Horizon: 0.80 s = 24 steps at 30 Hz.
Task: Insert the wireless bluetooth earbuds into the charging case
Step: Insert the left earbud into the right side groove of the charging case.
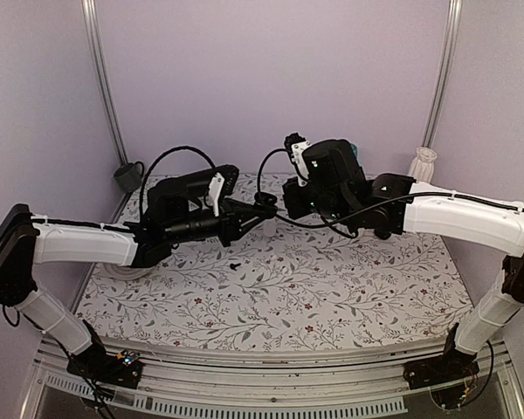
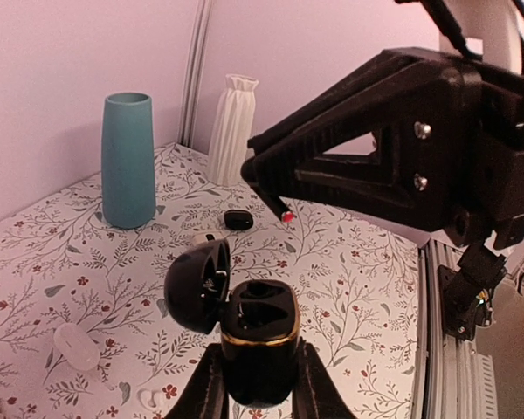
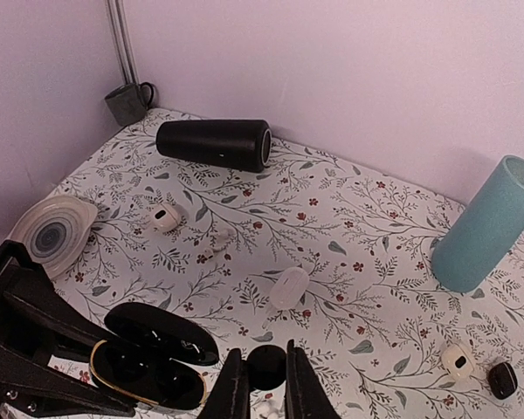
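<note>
**Q:** What does each pincer hold?

**A:** Left wrist view: your left pincer (image 2: 260,388) is clenched on the lower body of the charging case (image 2: 262,336). The lid (image 2: 198,284) is swung open to the left and the gold-rimmed mouth faces up. Right wrist view: your right pincer (image 3: 263,374) is clenched on one black earbud (image 3: 266,361), pinched between its fingertips.

**Q:** Which way does the case lie from that earbud?

**A:** Right wrist view: just beside it, to the left and slightly lower, not touching. The case's long axis runs across that view, with the lid on the far side. Left wrist view: the right pincer's tip hangs above and beyond the mouth, apart from it, on the side away from the lid. Your right arm is likely the one to make the move, while your left only presents the case.

**Q:** Are the wells free?

**A:** They are too dark to tell. Top view: a small dark item (image 1: 235,264), probably the second earbud, lies on the surface (image 1: 332,288) below the two pincers.

**Q:** What about edges and room?

**A:** Both pincers meet in open air over the middle of the surface. The raised lid is the one obstruction, so you would do best to descend on its open side. The teal vase (image 2: 127,161) and white vase (image 2: 232,129) stand well behind.
</note>
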Tool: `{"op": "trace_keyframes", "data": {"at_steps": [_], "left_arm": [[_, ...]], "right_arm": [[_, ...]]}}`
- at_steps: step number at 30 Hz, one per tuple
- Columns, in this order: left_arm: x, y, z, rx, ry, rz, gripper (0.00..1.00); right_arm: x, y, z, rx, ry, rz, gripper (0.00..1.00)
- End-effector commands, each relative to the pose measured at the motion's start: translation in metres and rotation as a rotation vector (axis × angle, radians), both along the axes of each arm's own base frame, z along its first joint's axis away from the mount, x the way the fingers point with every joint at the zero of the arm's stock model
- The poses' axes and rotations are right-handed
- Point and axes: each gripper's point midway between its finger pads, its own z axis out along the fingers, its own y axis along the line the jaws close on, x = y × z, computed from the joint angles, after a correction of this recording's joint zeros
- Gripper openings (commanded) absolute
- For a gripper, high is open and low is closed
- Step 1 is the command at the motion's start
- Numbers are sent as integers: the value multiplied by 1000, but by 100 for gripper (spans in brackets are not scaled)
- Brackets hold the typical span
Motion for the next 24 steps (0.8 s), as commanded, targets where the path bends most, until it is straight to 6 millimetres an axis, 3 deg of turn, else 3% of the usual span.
{"op": "trace_keyframes", "data": {"at_steps": [1,11,24], "left_arm": [[3,-8,16,-28,-38,4,0],[-2,-13,32,-58,-67,-30,0],[-9,-20,39,-65,-73,-70,0]], "right_arm": [[-4,-10,24,41,-65,-1,7],[-17,1,22,9,-99,60,7],[-16,7,8,-71,-129,27,7]]}}
